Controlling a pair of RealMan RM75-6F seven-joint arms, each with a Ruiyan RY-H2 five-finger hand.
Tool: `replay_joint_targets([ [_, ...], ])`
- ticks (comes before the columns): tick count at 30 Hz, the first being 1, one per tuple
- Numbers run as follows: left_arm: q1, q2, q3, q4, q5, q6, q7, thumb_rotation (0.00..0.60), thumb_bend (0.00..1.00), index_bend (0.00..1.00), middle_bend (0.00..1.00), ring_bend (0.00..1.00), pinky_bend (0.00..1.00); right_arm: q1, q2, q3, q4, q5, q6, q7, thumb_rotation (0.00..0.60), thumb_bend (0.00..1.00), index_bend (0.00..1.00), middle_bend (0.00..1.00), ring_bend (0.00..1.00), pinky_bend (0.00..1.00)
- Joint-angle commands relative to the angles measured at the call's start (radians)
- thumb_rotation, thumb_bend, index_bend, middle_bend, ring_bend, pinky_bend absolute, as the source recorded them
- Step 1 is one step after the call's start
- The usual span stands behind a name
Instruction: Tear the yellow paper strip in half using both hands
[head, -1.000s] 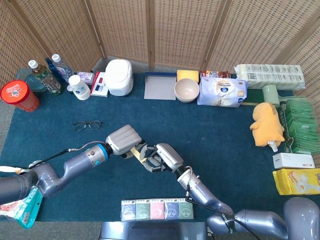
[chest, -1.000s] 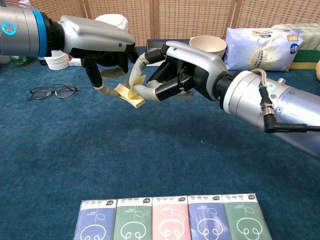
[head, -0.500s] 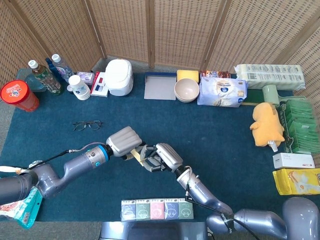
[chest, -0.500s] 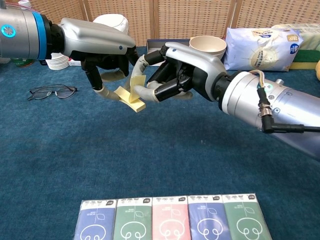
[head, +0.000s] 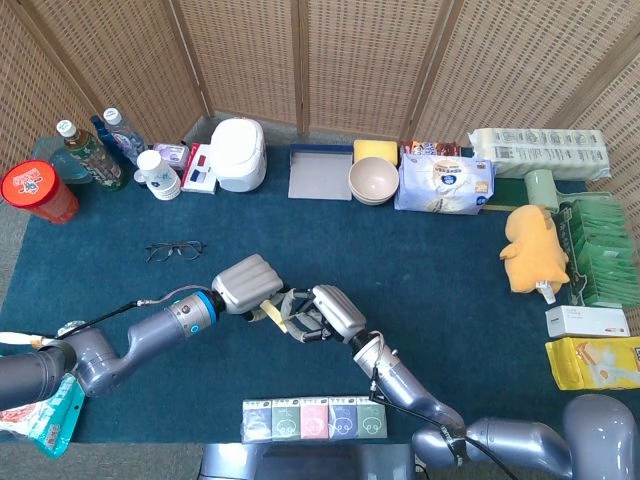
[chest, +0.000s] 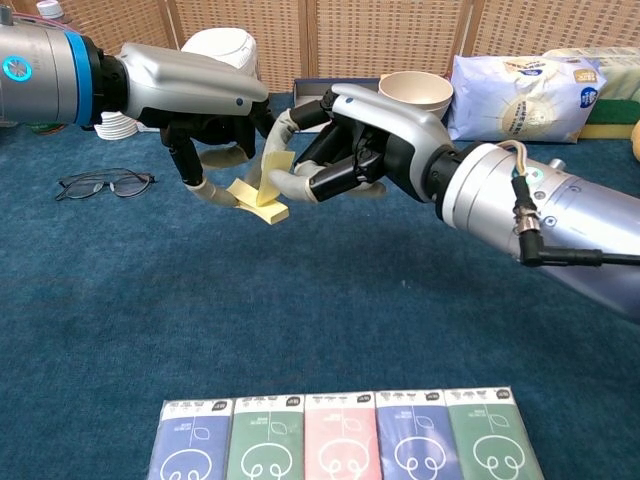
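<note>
The yellow paper strip (chest: 258, 196) hangs in the air between my two hands, above the blue cloth (chest: 300, 310) and well this side of the beige bowl (chest: 415, 92), which I take as my landmark. My left hand (chest: 205, 125) pinches the strip's end farther from the bowl with its fingers curled in; my right hand (chest: 345, 150), nearer the bowl, has its fingers closed on the other end, the thumb and a fingertip (chest: 277, 180) pressing the paper. From the head view the strip (head: 270, 308) shows only as a small yellow sliver between my left hand (head: 245, 283) and my right hand (head: 322, 315), so I cannot tell whether a tear has started. The paper looks like a thick little pad of sticky notes; I judge its sheets will bend rather than resist, and may slip from smooth fingertips. The best hold is close on either side of the middle, pinches near each other, so the pull shears it instead of crumpling it. The spectacles (chest: 105, 182) lie on the cloth far from the bowl, beyond my left hand.
</note>
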Motion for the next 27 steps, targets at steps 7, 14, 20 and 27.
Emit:
replay_joint_targets([
  [7,0.003,-0.001,0.006,0.011,-0.001,-0.003,-0.001,0.600,0.35,0.63,0.81,0.89,0.97,-0.003,-0.003,-0.003,0.004,0.001,0.002,0.001,0.600,0.47,0.79,1.00,1.00,1.00],
  [14,0.009,-0.004,0.014,0.025,-0.002,-0.003,0.002,0.600,0.35,0.64,0.81,0.89,0.97,-0.006,-0.004,-0.003,0.007,0.001,0.005,0.004,0.600,0.48,0.82,1.00,1.00,1.00],
  [20,0.017,-0.005,0.020,0.041,-0.008,-0.003,0.003,0.600,0.35,0.64,0.81,0.89,0.97,-0.010,-0.001,-0.005,0.007,0.000,0.007,0.009,0.600,0.48,0.83,1.00,1.00,1.00],
  [27,0.029,0.000,0.028,0.061,-0.014,0.001,0.003,0.600,0.35,0.64,0.81,0.89,0.97,-0.021,0.014,-0.008,0.005,-0.001,0.015,0.011,0.600,0.48,0.83,1.00,1.00,1.00],
])
